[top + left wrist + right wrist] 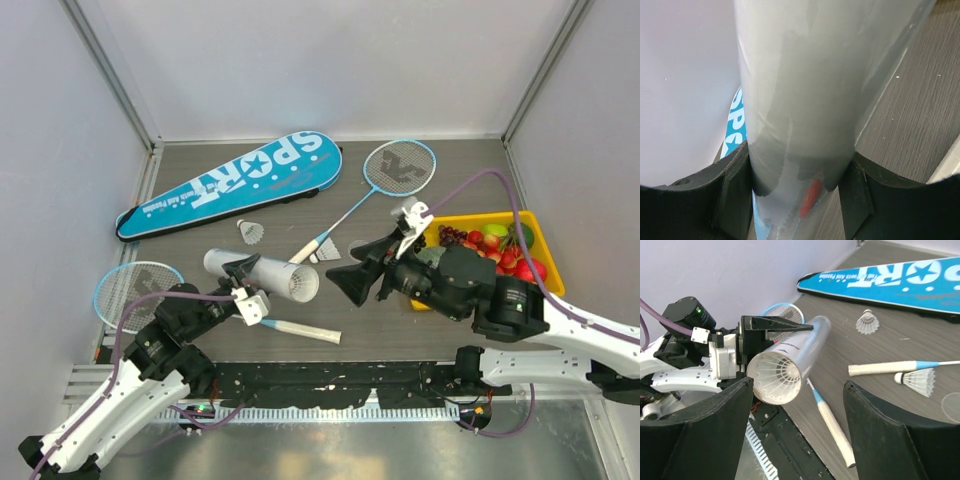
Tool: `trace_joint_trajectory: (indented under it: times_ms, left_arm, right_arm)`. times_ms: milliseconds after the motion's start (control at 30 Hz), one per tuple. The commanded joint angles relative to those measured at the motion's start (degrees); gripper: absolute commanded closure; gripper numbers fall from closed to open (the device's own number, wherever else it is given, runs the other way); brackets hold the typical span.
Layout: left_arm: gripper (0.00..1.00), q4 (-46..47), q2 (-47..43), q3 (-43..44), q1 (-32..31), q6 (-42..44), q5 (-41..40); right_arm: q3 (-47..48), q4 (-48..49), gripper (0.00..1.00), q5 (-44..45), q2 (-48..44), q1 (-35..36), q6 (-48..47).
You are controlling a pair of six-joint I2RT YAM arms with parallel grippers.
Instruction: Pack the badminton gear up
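My left fingers (695, 210) are clamped on the white tube (283, 279), shuttlecock (776, 376) sitting in its mouth; right fingers (700, 440) are spread apart just right of it.

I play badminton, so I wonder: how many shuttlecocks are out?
3 shuttlecocks: one in the tube's mouth, one near the blue bag, one beside a racket handle. More may hide inside the tube.

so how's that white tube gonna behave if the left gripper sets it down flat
Likely to roll: the tube is a smooth round cylinder held sideways in the left gripper. Probably light and crushable, as its wall looks thin and translucent. The shuttlecock at its open mouth might slip out if tipped.
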Motion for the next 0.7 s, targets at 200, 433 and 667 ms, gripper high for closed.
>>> trace_joint_trajectory:
  times_ms: [200, 433, 667]
  left_arm:
    - [1.00, 4.02, -1.65, 2.25, -0.14, 0.26, -0.49]
    - [1.00, 4.81, -3.14, 1.81, -0.14, 0.26, -0.49]
    - [1.00, 5.08, -3.32, 1.72, -0.14, 0.09, -0.22]
  right_arm:
    - [-7.83, 2.29, 0.30, -2.69, -2.23, -15.20, -3.08]
    - [-13.11, 8.27, 0.31, -16.14, 6.90, -26.81, -4.30]
    - [-15.05, 15.66, 0.31, -31.43, 21.57, -34.81, -8.17]
